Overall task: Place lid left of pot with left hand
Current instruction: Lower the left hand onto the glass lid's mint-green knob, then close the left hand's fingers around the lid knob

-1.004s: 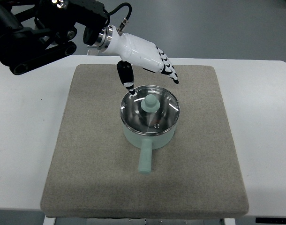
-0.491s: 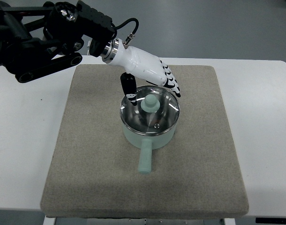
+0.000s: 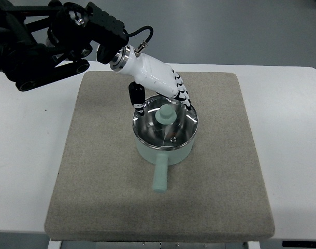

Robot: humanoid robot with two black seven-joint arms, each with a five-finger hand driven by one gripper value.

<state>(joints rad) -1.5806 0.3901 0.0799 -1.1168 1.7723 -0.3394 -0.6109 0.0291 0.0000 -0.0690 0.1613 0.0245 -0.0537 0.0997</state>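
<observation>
One white worktop (image 3: 28, 155) fills most of the view, and a large grey-brown felt mat (image 3: 96, 176) lies across its middle. Near the centre of the mat stands the pale green pot (image 3: 163, 151), its straight handle (image 3: 160, 179) pointing toward the near edge of the mat. The lid (image 3: 171, 132), glass with a metal rim, sits closed on the pot, and its pale green knob (image 3: 166, 114) stands at the lid's middle.

From the upper left comes the black left arm (image 3: 49, 41), with a cable (image 3: 140, 35) looping at the wrist, where a silver ring joins the arm to the white robot hand (image 3: 163, 96). That left robot hand reaches down over the far side of the lid. Its fingers (image 3: 181, 93), white with black bands, lie together and slope down to the right of the knob, clear of it. The dark thumb (image 3: 138, 98) hangs apart from them, its tip at the lid's left rim. The thumb stands left of the knob and the fingers right of it, without closing around it, so the hand holds nothing.
</observation>
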